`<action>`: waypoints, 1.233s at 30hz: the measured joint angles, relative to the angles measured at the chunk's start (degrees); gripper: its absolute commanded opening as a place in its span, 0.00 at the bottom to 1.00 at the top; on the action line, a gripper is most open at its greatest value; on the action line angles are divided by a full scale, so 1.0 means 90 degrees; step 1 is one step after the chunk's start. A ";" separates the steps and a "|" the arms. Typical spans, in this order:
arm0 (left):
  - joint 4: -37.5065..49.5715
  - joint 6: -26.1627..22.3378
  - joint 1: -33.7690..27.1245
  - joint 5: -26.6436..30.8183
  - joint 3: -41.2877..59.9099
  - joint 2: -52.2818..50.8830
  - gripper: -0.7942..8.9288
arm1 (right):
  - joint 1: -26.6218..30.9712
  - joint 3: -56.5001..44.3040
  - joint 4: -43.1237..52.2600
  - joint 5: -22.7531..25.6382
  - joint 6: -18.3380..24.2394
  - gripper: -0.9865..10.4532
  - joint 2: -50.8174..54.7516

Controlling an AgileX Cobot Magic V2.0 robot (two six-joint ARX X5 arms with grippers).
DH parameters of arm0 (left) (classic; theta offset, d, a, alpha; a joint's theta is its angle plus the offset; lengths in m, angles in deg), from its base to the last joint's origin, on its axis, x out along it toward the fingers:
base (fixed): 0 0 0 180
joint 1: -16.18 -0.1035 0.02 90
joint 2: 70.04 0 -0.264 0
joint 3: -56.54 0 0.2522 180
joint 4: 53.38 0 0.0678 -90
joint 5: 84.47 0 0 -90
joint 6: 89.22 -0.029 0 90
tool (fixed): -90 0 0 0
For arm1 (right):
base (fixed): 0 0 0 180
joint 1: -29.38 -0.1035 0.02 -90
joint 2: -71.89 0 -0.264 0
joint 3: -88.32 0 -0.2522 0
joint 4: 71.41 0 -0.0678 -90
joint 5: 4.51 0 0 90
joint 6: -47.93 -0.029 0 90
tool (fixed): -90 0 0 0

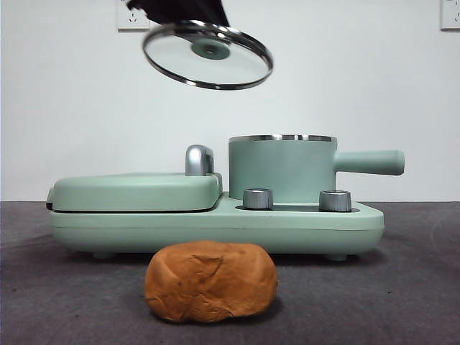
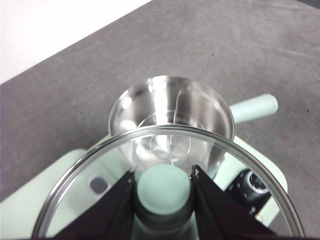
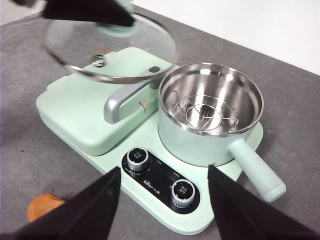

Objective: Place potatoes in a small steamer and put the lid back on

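Potatoes here amount to one orange-brown, lumpy, loaf-shaped lump with creased matte skin [image 1: 210, 281], lying on the dark grey table [image 1: 417, 287] just in front of the mint-green cooker base [image 1: 215, 226], well apart from both my claws. My left gripper [image 2: 163, 192] is clamped on the small mint-green knob of the round clear glass lid with the steel rim [image 1: 208, 54], holding it tilted in the air above the flat green grill cover [image 1: 136, 191] and off to the side of the mint-green cylindrical steamer pot with the steel rim and straight side handle [image 1: 282, 169]. That pot stands open, a wire rack [image 3: 207, 115] showing at its bottom. My right gripper [image 3: 164, 207] hangs over the front of the cooker, above the two dials [image 3: 160, 175], its jaws partly open and empty. I judge the lump to be light and somewhat soft, its matte skin giving good friction, so I would take it across its narrower middle with modest squeeze. It looks narrower than the pot, but it likely still needs a careful, centred drop. Glass is slick, heavy and breakable, so the knob remains my only sensible hold.
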 measured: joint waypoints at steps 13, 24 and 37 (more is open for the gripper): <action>0.0255 0.0782 -0.0063 0.0515 0.2890 -0.2698 0.10 | 0.0000 0.0000 -0.0143 -0.0481 0.0039 0.33 -0.0418; -0.0367 0.1290 -0.0073 0.1294 0.3509 -0.4507 0.10 | -0.0964 0.0002 -0.0158 -0.1180 0.1025 0.45 -0.1814; -0.0491 0.1331 -0.0073 0.1328 0.3509 -0.4765 0.10 | -0.1970 0.0002 0.0308 -0.1285 0.2132 0.45 -0.3424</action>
